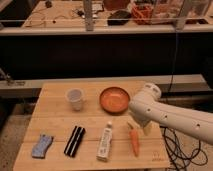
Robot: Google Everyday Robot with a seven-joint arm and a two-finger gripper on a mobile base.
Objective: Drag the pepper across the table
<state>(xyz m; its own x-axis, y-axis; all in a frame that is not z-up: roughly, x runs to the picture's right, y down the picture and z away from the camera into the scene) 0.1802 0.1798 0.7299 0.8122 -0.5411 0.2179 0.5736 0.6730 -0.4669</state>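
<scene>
Slim tapered orange-red pepper (134,143) on pale wooden table (55,117), tool (139,128) open at its far end

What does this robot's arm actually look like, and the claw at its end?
The arm is a thick, smooth, cream-white tube with a rounded joint cap, small dark dots showing along it. Its gripper, two short pale fingers, sits just above the pepper on the table.

One elevated camera is facing forward and down — moderately near — framing the table (55,117), the gripper (139,126) hanging low at right-centre.
</scene>
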